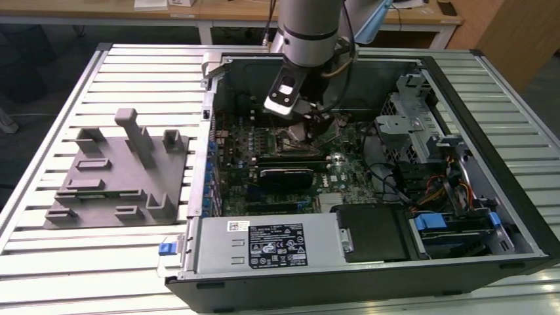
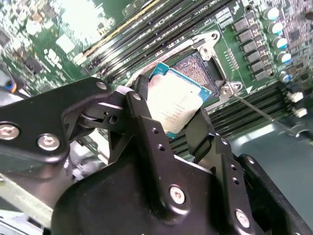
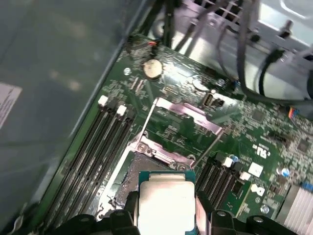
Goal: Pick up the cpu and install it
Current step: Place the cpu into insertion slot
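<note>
The cpu [image 2: 172,102], a flat square chip with a silvery top and a thin teal rim, sits between my two black fingers [image 2: 142,105]. My gripper [image 2: 173,117] is shut on its opposite edges. It hangs tilted just above the open motherboard socket [image 2: 195,66], whose dark contact field shows beyond the chip. In the first wrist view the cpu [image 3: 166,201] hovers over the socket [image 3: 128,177], and the metal load plate [image 3: 188,115] is flipped up. In the exterior view my gripper [image 1: 302,126] reaches down into the open computer case over the motherboard [image 1: 284,172].
Memory slots [image 3: 95,147] run beside the socket, and capacitors [image 2: 274,29] stand near it. Cables and a drive cage [image 1: 420,125] fill the case on the exterior view's right. A grey plastic fixture [image 1: 114,174] rests on the slatted table at the exterior view's left.
</note>
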Action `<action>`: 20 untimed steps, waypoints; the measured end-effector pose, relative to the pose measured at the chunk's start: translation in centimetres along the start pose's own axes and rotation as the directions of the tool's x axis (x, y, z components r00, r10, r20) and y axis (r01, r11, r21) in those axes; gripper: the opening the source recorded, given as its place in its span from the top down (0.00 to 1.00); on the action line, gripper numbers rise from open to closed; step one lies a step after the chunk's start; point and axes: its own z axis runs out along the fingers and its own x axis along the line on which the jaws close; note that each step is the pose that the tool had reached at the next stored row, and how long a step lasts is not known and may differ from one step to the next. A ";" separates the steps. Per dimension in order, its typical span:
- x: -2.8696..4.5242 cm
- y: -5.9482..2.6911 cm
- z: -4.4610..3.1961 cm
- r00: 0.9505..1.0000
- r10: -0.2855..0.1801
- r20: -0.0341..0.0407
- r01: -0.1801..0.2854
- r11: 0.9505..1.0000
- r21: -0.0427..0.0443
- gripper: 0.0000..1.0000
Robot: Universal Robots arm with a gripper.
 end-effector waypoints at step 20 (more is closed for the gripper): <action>0.21 0.08 0.38 0.957 0.289 0.018 -0.289 0.957 0.000 0.46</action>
